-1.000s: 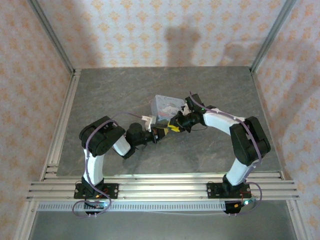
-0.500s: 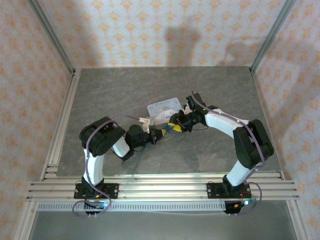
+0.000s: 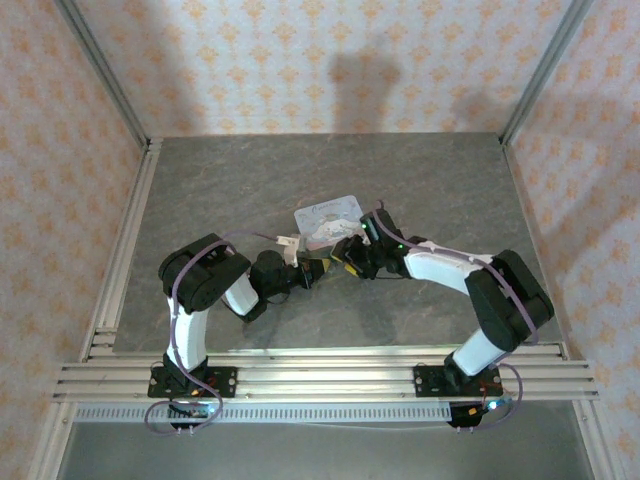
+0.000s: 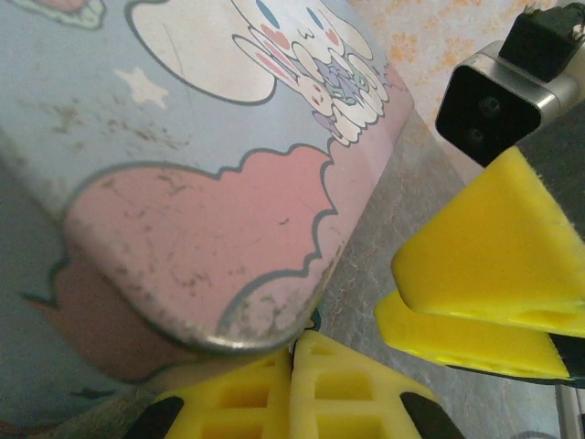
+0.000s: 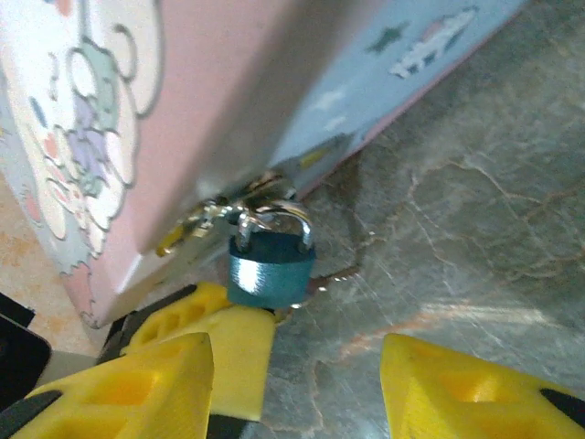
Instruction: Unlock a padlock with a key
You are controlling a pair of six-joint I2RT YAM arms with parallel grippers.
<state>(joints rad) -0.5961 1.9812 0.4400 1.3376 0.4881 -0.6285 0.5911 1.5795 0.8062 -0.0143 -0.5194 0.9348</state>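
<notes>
At edge of tin [image 5: 119, 110] padlock [image 5: 271, 266] hangs locked, key already in; L gripper [image 4: 294, 355] pinched shut below it, R gripper [image 5: 294, 352] wide

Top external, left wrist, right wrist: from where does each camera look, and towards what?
Top external: above and behind the bases, looking down on the table; both arms show.
Left wrist: on the left gripper, facing the tin from close; own shut fingers below.
Right wrist: on the right gripper, facing the padlock hanging on the tin; own open fingers below.
Shared: both wrist views see the tin and the other gripper's yellow fingers.
</notes>
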